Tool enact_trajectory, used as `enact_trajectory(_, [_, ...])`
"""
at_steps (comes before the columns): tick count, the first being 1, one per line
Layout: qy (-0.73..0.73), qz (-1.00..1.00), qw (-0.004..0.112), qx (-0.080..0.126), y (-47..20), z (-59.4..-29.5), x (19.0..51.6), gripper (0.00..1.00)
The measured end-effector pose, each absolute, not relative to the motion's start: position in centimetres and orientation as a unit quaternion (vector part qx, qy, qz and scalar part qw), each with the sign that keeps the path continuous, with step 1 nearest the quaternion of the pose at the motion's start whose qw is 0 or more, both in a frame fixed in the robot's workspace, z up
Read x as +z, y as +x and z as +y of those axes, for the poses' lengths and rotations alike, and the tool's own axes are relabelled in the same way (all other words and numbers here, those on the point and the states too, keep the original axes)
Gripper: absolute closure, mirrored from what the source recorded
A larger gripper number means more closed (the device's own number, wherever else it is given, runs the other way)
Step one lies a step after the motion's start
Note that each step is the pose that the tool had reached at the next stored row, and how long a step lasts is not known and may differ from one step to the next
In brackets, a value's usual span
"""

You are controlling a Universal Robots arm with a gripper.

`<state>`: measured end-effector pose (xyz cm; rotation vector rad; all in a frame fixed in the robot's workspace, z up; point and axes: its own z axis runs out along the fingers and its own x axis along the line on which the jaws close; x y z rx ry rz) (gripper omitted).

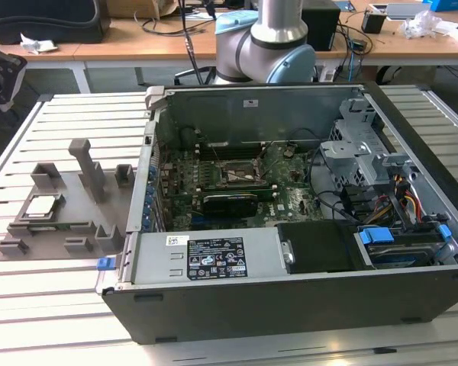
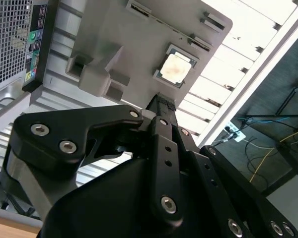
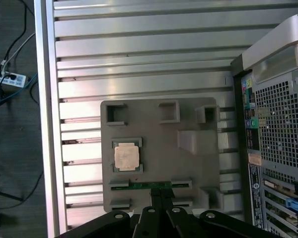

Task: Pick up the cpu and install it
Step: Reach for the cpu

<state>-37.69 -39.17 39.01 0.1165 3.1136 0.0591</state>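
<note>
A silver ribbed aluminium surface point(image 1: 53, 122) of long parallel slats spreads across the foreground, and bright light glares white off those slats in the second wrist view. Beyond its far edge runs a row of pale wooden desks point(image 1: 122, 42) on white legs, cluttered with boxes and wires. Past the surface's side edge lies a dark grey floor point(image 3: 12, 163), where a white power strip point(image 3: 7, 78) rests among loose cables, one thin yellow cable point(image 2: 262, 162) among them

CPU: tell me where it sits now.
The CPU lies in a square nest on the grey tray, at the exterior view's left, beside the open case.
</note>
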Motion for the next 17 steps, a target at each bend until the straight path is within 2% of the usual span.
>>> enact_trajectory(17, [0.037, 0.999, 0.013, 0.018, -40.9, -39.1, 39.0, 0.89])
